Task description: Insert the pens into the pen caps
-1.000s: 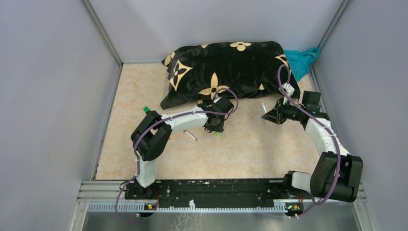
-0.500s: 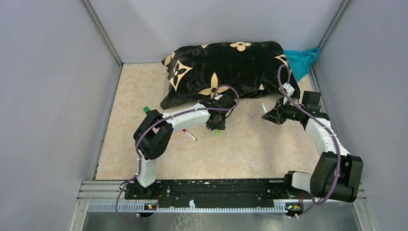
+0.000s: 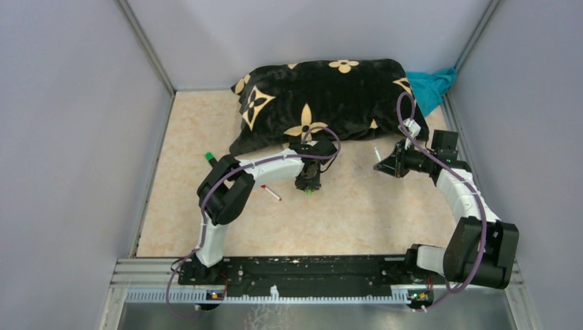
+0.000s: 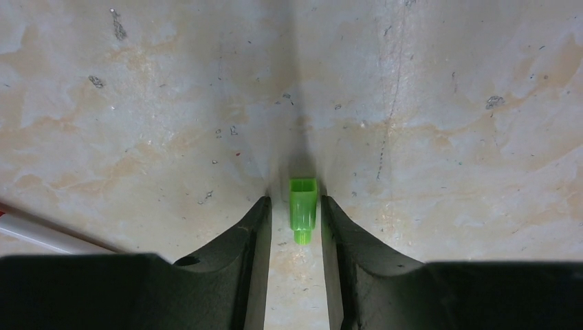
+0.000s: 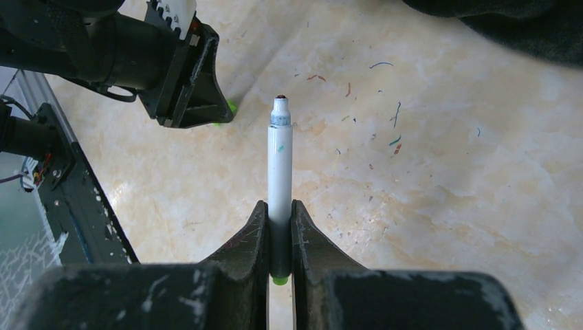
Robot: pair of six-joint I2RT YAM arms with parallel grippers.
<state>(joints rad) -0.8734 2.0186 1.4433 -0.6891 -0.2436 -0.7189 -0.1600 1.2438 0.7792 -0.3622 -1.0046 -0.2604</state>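
Note:
A small green pen cap (image 4: 303, 206) lies on the table between the tips of my left gripper (image 4: 294, 203). The jaws are narrowly open, with a small gap on each side of the cap. From above, the left gripper (image 3: 309, 183) points down at the cap (image 3: 309, 192). My right gripper (image 5: 280, 206) is shut on a white pen (image 5: 280, 158) with a green rear end, tip pointing away, held above the table. In the top view the right gripper (image 3: 382, 165) holds that pen (image 3: 377, 152) right of centre. A white-and-red pen (image 3: 271, 193) lies near the left forearm.
A black pillow with tan flowers (image 3: 323, 103) lies at the back, with a teal cloth (image 3: 432, 86) at its right. A black marker with a green end (image 3: 208, 157) lies by the left elbow. A white pen barrel (image 4: 41, 230) shows at the left wrist view's lower left.
My left gripper has shifted slightly and come down around the green cap, and the left elbow has moved right. The right arm and its pen have not moved.

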